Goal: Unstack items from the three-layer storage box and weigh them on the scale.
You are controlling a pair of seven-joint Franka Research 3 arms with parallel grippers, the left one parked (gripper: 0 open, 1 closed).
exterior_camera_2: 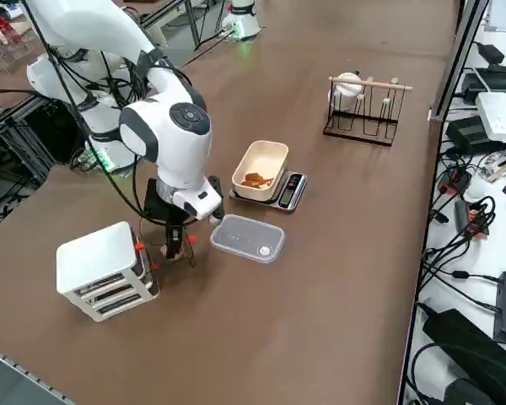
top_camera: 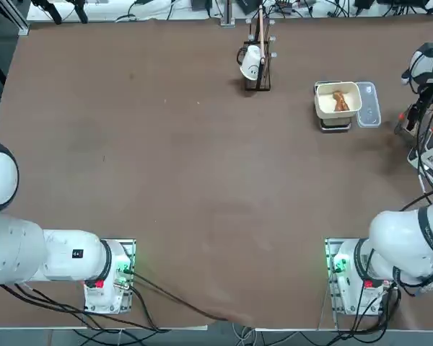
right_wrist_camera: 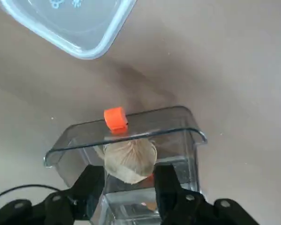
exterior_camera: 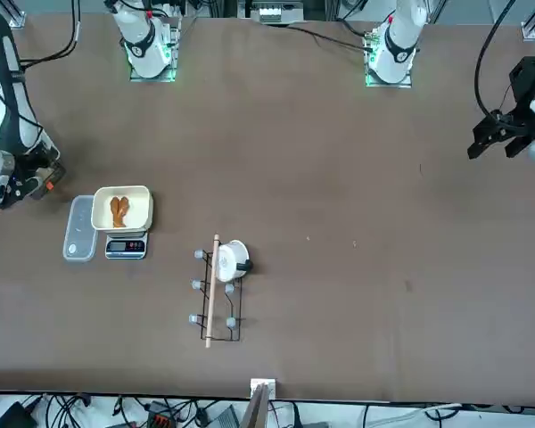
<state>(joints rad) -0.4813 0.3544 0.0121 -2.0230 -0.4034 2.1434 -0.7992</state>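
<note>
The three-layer storage box (exterior_camera_2: 101,270), white with slatted drawers, stands at the table's right edge. A clear drawer (right_wrist_camera: 178,123) with an orange knob (right_wrist_camera: 115,118) is pulled out from it. A tan bun-shaped item (right_wrist_camera: 130,157) sits inside this drawer. My right gripper (right_wrist_camera: 129,169) reaches down into the drawer beside the box (exterior_camera_2: 175,249), and its two black fingers (right_wrist_camera: 91,185) press against both sides of the bun. Farther along the table, the scale (exterior_camera_2: 291,190) carries a cream tub (exterior_camera_2: 274,152) holding a brown item (exterior_camera_2: 255,180).
A translucent lid (exterior_camera_2: 249,239) lies flat between the scale and my gripper. A black wire rack (exterior_camera_2: 363,114) with a white cup (exterior_camera_2: 348,84) stands at the table's far side. Cables and devices lie off the table to one side.
</note>
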